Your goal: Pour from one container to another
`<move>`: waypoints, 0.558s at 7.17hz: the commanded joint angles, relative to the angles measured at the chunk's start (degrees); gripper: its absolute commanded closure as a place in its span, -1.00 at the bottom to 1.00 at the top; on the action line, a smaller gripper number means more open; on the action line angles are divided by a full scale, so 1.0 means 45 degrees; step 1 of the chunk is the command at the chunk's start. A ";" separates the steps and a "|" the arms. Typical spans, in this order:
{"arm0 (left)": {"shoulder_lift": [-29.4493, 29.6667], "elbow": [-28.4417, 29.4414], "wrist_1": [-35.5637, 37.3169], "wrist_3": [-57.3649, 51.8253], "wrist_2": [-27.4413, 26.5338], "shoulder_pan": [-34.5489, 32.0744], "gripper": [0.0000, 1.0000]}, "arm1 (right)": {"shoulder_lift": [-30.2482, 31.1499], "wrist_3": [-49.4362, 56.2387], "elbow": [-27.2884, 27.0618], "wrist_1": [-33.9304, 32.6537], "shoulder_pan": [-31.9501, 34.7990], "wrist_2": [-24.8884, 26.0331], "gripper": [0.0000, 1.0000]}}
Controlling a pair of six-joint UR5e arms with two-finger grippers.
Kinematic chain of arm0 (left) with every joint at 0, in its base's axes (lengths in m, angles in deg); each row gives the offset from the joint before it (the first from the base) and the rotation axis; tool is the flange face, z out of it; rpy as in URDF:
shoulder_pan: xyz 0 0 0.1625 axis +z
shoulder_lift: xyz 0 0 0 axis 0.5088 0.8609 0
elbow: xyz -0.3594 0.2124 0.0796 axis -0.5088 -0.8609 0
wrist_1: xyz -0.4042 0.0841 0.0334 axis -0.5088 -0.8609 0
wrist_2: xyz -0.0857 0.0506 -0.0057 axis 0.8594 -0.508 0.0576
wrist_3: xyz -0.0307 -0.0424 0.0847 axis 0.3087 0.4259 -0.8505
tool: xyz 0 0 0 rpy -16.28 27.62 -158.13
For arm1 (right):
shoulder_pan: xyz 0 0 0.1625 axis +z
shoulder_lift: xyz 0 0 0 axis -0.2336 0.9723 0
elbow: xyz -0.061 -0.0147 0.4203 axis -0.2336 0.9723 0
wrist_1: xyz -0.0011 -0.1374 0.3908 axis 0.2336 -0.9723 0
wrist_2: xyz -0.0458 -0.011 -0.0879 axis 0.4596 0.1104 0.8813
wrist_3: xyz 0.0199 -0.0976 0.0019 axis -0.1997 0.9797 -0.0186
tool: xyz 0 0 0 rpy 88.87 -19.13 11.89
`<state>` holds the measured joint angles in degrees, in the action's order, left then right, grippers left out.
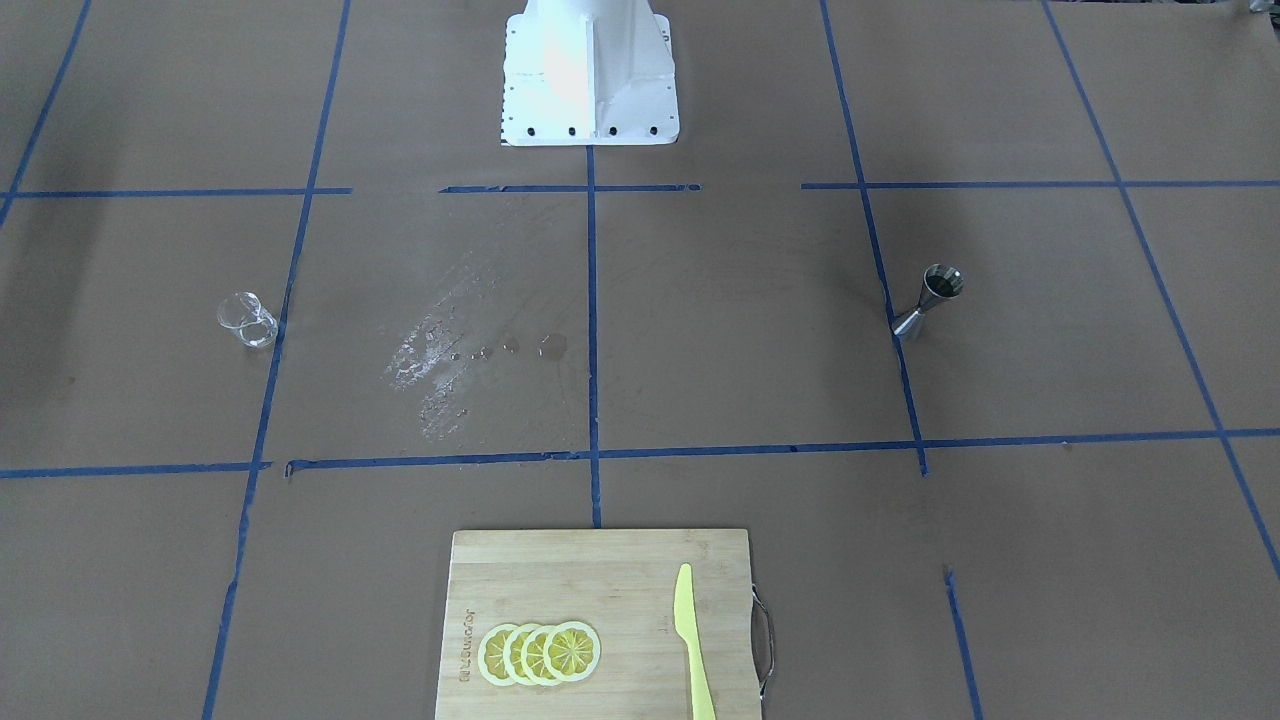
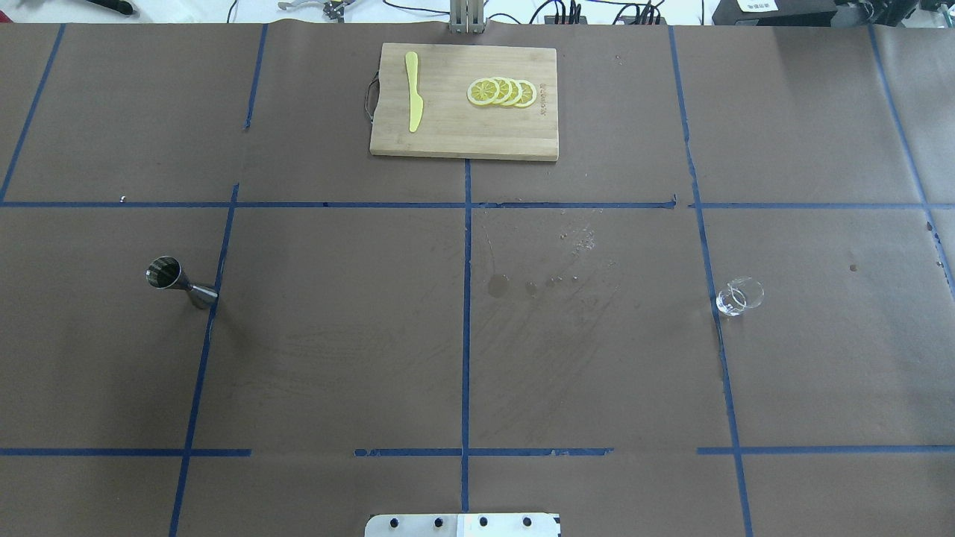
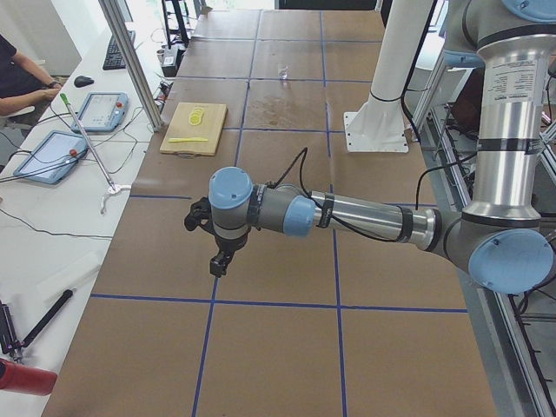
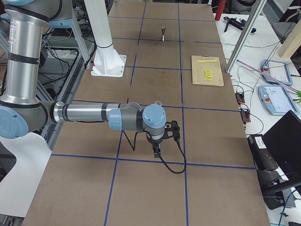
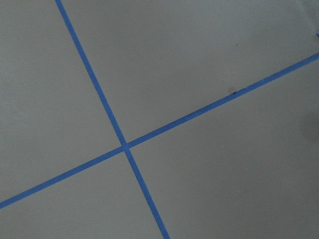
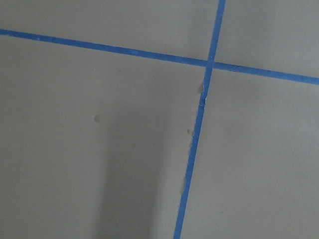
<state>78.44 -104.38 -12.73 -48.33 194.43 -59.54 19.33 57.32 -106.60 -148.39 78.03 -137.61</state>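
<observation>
The clear glass cup stands upright on the brown table by a blue tape line; the overhead view shows this cup at mid right. The steel jigger stands upright across the table, at the overhead's mid left. Neither gripper appears in the overhead or front view. My left gripper hangs above bare table in the left side view, and my right gripper does the same in the right side view, away from the cup. Both are open. Both wrist views show only paper and tape.
A wooden cutting board with a yellow knife and lemon slices lies at the table's far middle. Wet marks stain the centre. The robot's white base stands at the near edge. Tablets and a person sit at a side bench.
</observation>
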 commanded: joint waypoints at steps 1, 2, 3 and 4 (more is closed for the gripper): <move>0.0053 0.0377 -0.0182 -0.0041 -0.0088 -0.0363 -1.00 | 0.0032 -0.0034 0.0554 0.0008 0.0009 -0.0052 -1.00; 0.0071 0.0435 -0.0588 -0.0061 -0.0108 -0.0364 -1.00 | 0.0012 -0.0034 0.0576 -0.0011 0.0009 -0.0033 -1.00; 0.0032 0.0610 -0.0844 0.0036 -0.0108 -0.0344 -1.00 | -0.0007 -0.0054 0.0556 0.0008 0.0106 -0.0052 -1.00; 0.0013 0.0708 -0.0750 0.0539 -0.0108 -0.0344 -1.00 | -0.0007 -0.0054 0.0556 -0.0011 0.0107 -0.0052 -1.00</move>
<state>78.63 -101.87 -15.79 -47.80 193.98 -61.07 19.35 57.11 -104.15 -148.39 78.36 -137.81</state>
